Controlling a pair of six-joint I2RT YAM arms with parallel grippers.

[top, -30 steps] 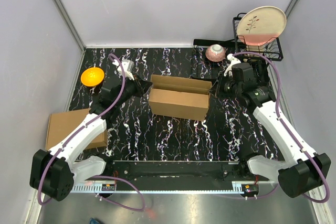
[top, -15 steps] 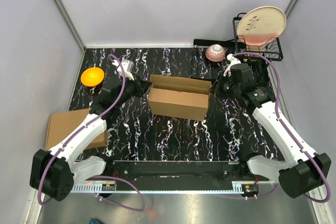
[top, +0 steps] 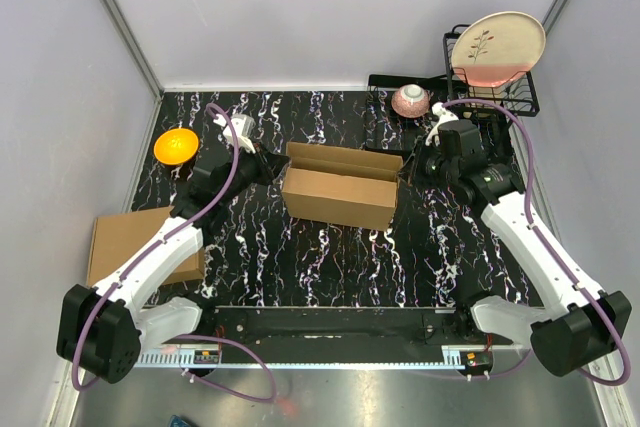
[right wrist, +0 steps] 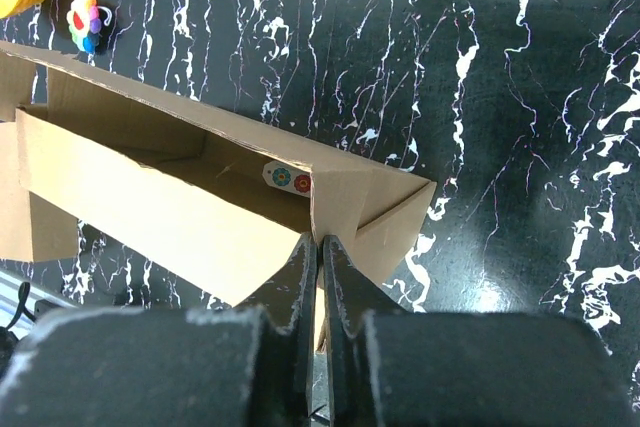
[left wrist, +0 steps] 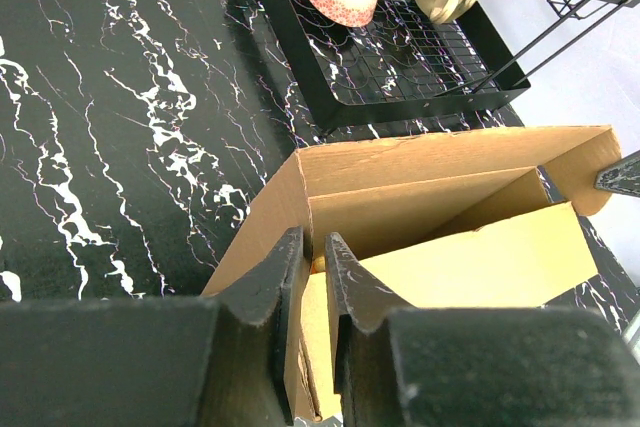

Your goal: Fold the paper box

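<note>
The paper box (top: 340,187) is an open-topped brown cardboard box standing mid-table, long side toward me. My left gripper (top: 279,165) is at its left end. In the left wrist view the gripper (left wrist: 312,247) is shut on the left end wall of the box (left wrist: 450,247), one finger outside and one inside. My right gripper (top: 408,169) is at the right end. In the right wrist view it (right wrist: 320,243) is shut on the end panel edge of the box (right wrist: 150,197), beside a folded corner flap. A small sticker shows inside the box.
A second plain carton (top: 135,244) lies at the left table edge. An orange bowl (top: 176,144) sits far left. A black tray with a pink bowl (top: 411,100) and a dish rack holding a plate (top: 497,47) stand at the back right.
My right gripper has edged slightly left at the box's right end. The box and the left arm have not visibly moved.
</note>
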